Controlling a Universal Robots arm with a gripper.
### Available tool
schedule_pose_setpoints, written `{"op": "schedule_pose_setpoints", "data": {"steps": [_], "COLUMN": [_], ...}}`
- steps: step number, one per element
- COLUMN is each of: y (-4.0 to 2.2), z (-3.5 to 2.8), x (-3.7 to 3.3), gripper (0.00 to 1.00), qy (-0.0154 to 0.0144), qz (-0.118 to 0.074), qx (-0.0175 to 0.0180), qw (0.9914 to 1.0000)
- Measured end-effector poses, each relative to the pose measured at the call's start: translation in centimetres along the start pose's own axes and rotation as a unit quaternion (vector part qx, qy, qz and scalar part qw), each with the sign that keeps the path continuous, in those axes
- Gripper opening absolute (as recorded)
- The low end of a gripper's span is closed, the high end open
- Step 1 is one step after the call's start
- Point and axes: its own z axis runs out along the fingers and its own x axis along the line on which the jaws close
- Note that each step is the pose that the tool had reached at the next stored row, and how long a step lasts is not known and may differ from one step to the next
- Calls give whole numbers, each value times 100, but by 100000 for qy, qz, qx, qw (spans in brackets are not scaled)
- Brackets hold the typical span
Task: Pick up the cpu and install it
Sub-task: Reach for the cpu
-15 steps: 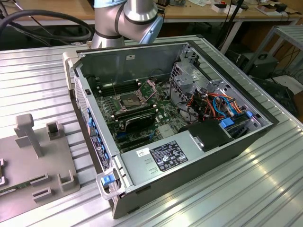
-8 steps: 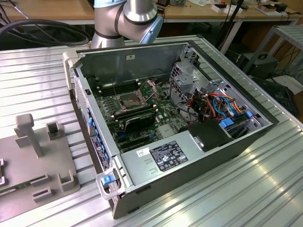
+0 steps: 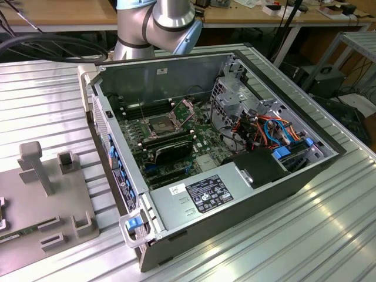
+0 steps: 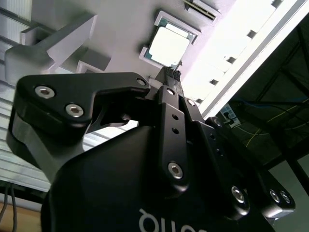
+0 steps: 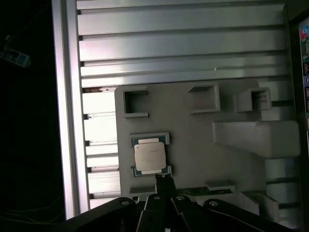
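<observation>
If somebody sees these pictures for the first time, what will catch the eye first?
The open computer case takes the middle of the exterior view, with the dark socket on its board. In both wrist views the silver cpu lies in a pocket of the grey holder. The black gripper, fingers together, is close beside the cpu and does not hold it.

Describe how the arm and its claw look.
The arm is a silver-grey tube with rounded joints and pale blue caps. In the second wrist view the claw is matte black, built of angular bolted links with silver hex screws, and white lettering marks its body.
</observation>
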Motion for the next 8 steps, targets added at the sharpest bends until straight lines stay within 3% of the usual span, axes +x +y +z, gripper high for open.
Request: {"op": "schedule_pose_setpoints", "data": {"steps": [8], "y": [-1], "z": [17], "x": [8], "gripper": [11], "qy": [-13], "qz": [-3], "qx": [-12], "qw": [100000]}}
